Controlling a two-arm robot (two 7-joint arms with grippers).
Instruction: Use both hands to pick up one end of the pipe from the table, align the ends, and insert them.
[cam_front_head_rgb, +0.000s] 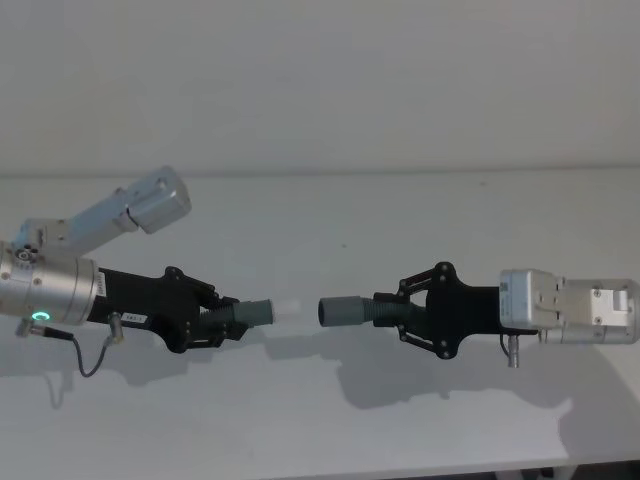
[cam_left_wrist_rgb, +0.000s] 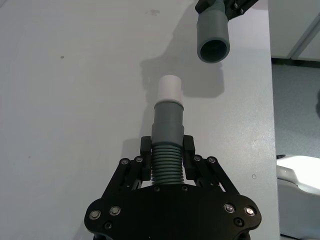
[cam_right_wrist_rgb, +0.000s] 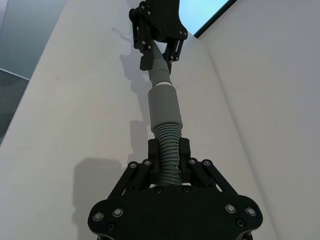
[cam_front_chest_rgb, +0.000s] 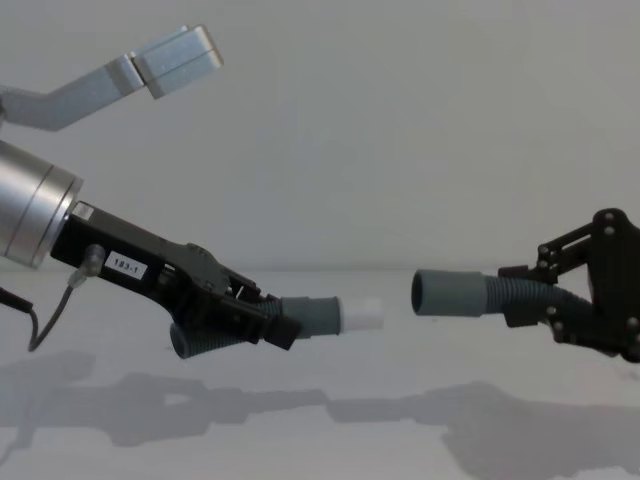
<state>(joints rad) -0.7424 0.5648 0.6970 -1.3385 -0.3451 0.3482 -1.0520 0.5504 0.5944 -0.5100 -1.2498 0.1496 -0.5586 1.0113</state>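
Note:
Two dark grey ribbed pieces of the pipe hang end to end above the table (cam_front_head_rgb: 300, 220). My left gripper (cam_front_head_rgb: 218, 320) (cam_left_wrist_rgb: 166, 161) (cam_front_chest_rgb: 255, 322) is shut on the ribbed part of one piece (cam_left_wrist_rgb: 167, 125), whose white plug tip (cam_front_head_rgb: 290, 308) (cam_front_chest_rgb: 363, 315) points right. My right gripper (cam_front_head_rgb: 398, 314) (cam_right_wrist_rgb: 168, 156) (cam_front_chest_rgb: 522, 296) is shut on the ribs of the other piece (cam_right_wrist_rgb: 164, 107), whose open grey cuff (cam_front_head_rgb: 342, 310) (cam_left_wrist_rgb: 212, 40) (cam_front_chest_rgb: 450, 293) faces the tip. A small gap separates the ends. In the chest view the cuff sits slightly higher than the tip.
A thin cable (cam_front_head_rgb: 90, 355) loops below my left arm's silver body, which carries a green ring light (cam_front_head_rgb: 40, 318). The table's side edge (cam_left_wrist_rgb: 272, 100) drops to the floor in the left wrist view. A pale wall rises behind the table.

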